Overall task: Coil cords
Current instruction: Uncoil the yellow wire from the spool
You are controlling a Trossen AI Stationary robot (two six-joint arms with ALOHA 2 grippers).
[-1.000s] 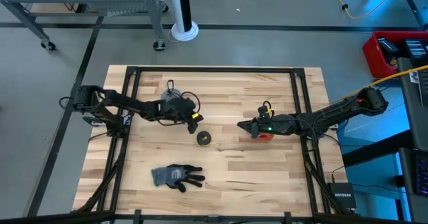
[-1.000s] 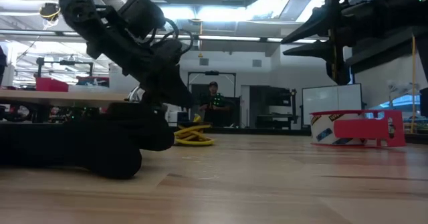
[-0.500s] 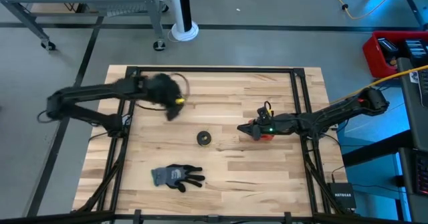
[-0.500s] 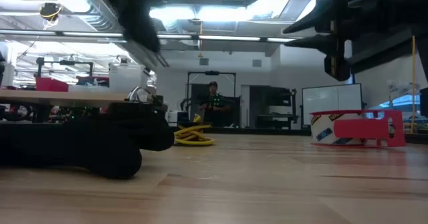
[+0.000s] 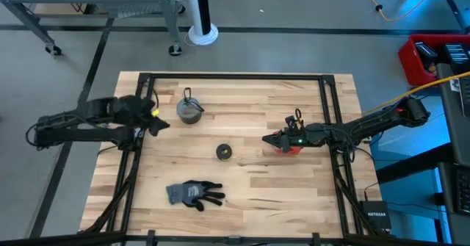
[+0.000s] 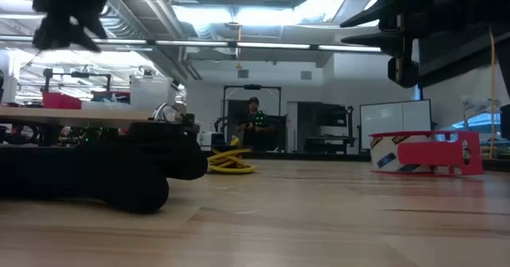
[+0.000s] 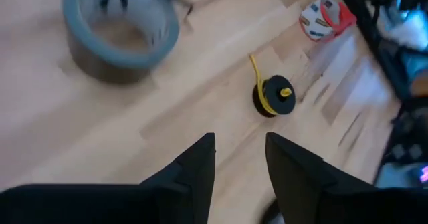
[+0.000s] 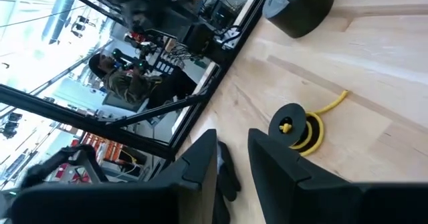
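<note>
Hovering left end effector [image 5: 158, 119]: over the desk's [image 5: 294, 194] left edge, fingers slightly apart, clamped on nothing.
Right end effector [image 5: 269, 139]: above the red tape roll [image 5: 291, 147], fingers a little apart, holding nothing.
Yellow cord [image 5: 224, 152]: wound on a black spool mid-desk, between both arms.
Black cord [image 5: 189, 96]: at the grey tape roll [image 5: 190, 112].
Glove [image 5: 194, 194]: near the front edge.

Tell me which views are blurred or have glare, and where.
Left wrist view: motion blur smears the grey tape roll, though the yellow cord reads fairly clearly. Low view: the left gripper is a dark smear at upper left, and the ceiling lights glare. High view: evenly lit, sharp. Right wrist view: bright window glare at left.
</note>
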